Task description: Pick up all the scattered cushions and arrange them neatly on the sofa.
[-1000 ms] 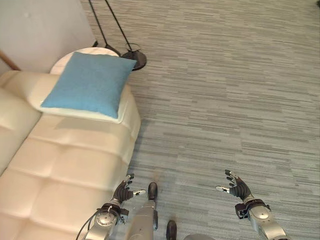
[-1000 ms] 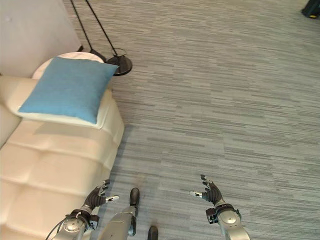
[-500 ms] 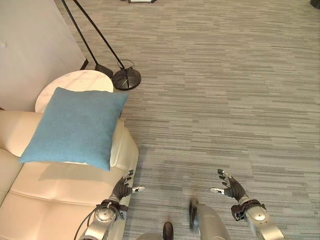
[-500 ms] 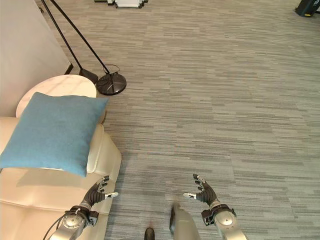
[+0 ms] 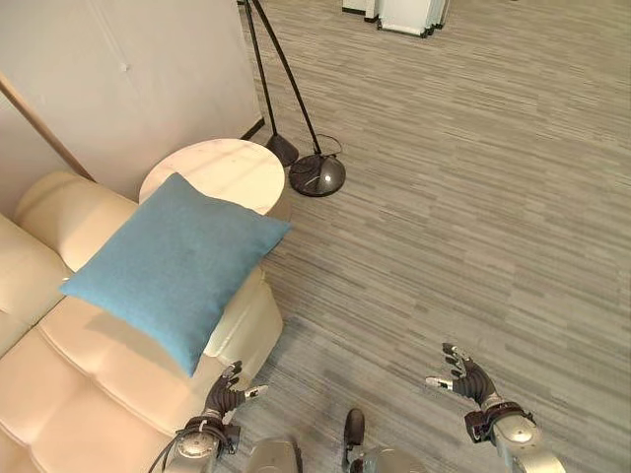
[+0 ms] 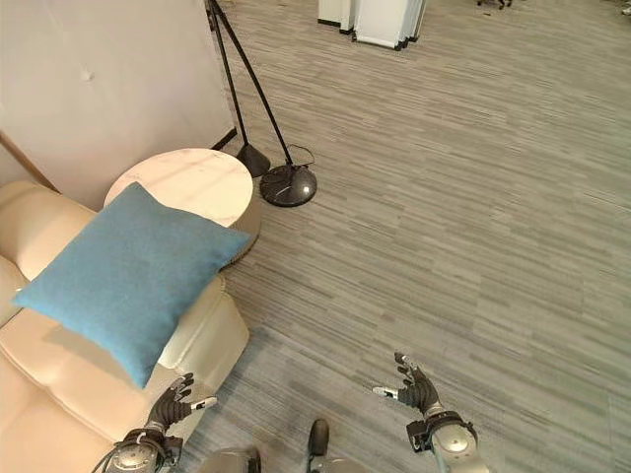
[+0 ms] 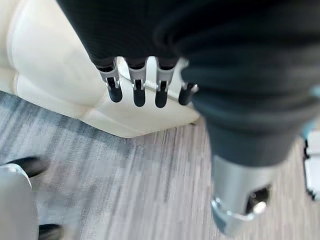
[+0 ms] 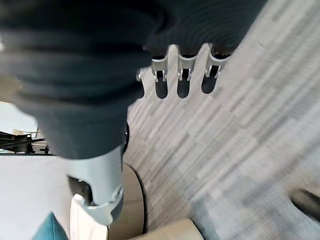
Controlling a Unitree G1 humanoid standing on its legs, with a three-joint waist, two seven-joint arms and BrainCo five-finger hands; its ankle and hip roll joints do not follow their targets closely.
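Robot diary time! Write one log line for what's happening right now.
blue cushion: on sofa armrest | left hand: open, empty | right hand: open, empty, over floor

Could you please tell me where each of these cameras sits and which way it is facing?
Left eye view: on the head, looking down at the blue square cushion on the cream leather sofa; both hands low.
Right eye view: beside it, same scene.
Left wrist view: along the open left hand toward the sofa's corner.
Right wrist view: along the open right hand at grey striped carpet.
Eye views share the round white side table.

blue cushion (image 5: 177,264), cream sofa (image 5: 89,384), seemingly striped grey floor (image 5: 473,197)
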